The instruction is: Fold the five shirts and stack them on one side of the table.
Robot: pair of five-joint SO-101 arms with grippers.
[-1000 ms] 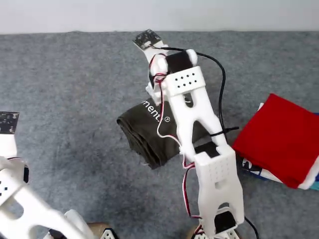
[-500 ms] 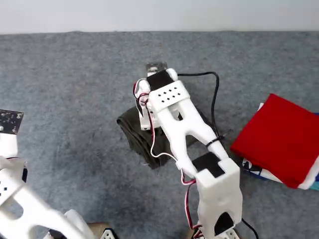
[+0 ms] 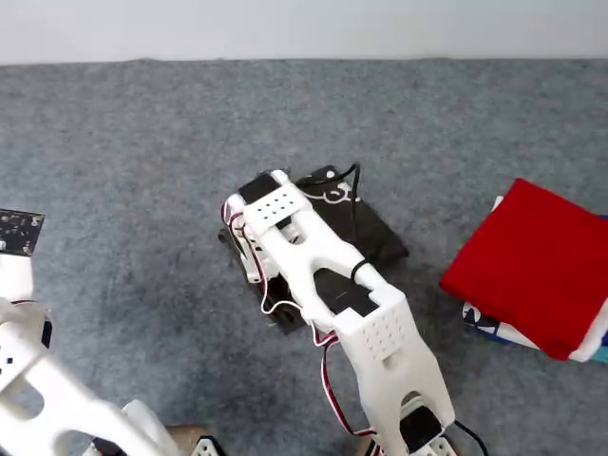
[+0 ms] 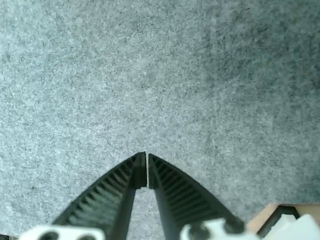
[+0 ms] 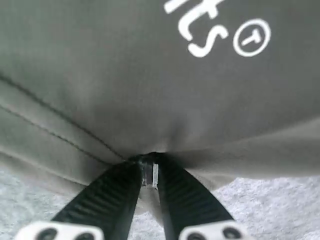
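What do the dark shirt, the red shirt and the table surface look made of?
The dark shirt: smooth matte knit, likely cotton jersey, with stitched seams and soft creases. The red shirt: soft matte cloth, fibre unclear. The table covering: grey felt or short-pile carpet, by its fuzzy speckled texture.

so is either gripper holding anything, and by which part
The right gripper is shut on the dark olive shirt, pinching bunched fabric at its folded edge. The left gripper is shut and holds nothing, above the grey carpet.

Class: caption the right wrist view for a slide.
Right gripper pinching the dark shirt at its edge, grey table below.
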